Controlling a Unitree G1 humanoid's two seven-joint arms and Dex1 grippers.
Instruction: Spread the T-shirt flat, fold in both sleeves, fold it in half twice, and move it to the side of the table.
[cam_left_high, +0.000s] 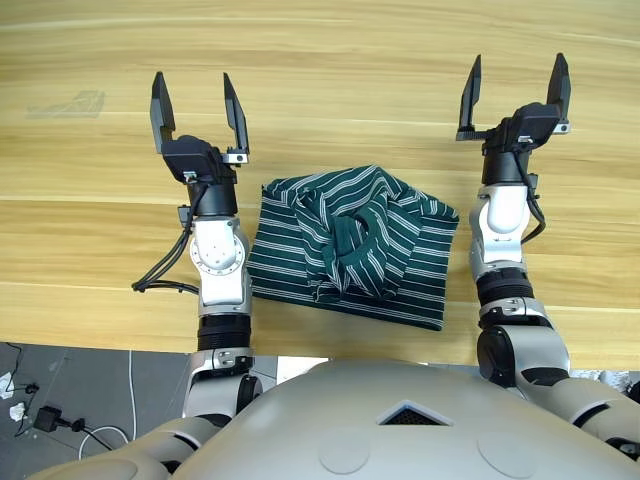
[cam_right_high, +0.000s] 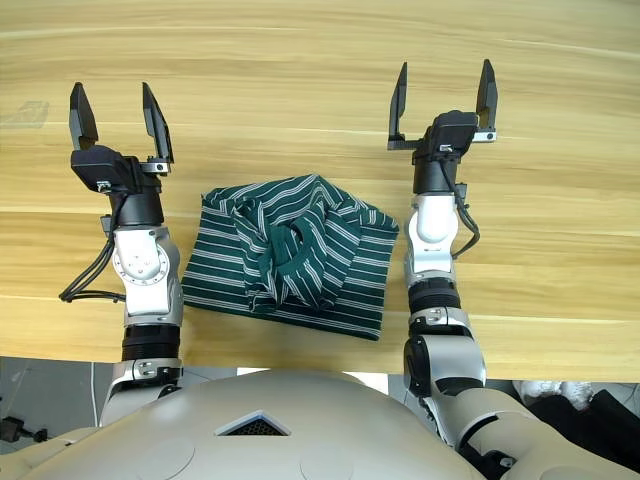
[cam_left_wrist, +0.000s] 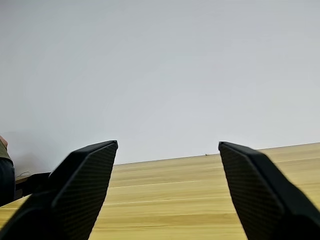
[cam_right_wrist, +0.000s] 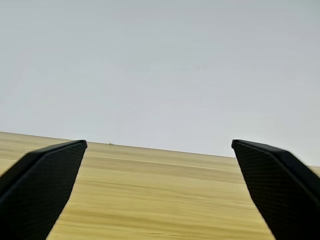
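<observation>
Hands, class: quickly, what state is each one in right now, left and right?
Left hand: open, holding nothing, beside the T-shirt.
Right hand: open, holding nothing.

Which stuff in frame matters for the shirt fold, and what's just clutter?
Job: striped T-shirt, bunched, between the arms; table; left tool and right tool, both open, empty.
Lying about: white cable and black adapter on the floor.
</observation>
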